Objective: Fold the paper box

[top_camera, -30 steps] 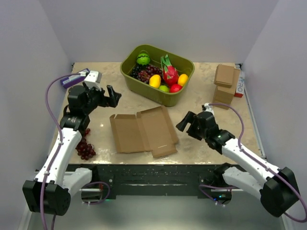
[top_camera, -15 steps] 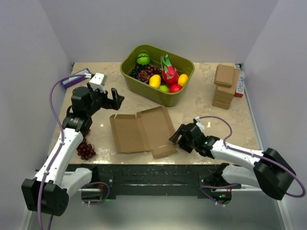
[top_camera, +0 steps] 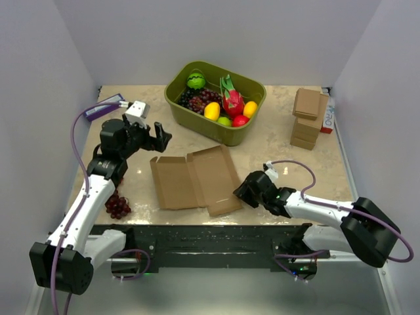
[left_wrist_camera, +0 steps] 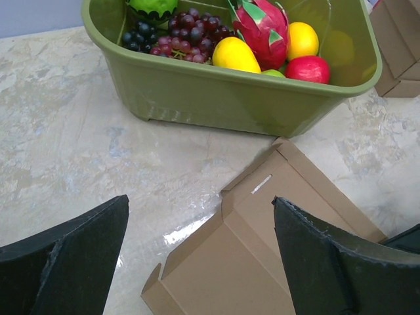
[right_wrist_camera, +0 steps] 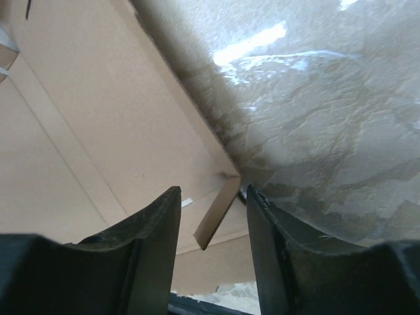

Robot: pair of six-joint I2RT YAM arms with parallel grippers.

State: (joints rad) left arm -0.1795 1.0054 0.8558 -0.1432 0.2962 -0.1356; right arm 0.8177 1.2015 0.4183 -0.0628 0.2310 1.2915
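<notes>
R pincer astride paper box flap

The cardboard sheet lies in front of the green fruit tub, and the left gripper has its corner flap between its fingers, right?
No, the right gripper has the corner flap between its fingers; the right wrist view shows it. The cardboard sheet does lie in front of the green fruit tub.

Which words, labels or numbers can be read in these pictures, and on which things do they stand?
"PRO": on the white carton behind the stack of small cardboard boxes; the rest of its print is hidden.
On the purple packet, the label is too small to read.
On the paper box, no print shows.
</notes>
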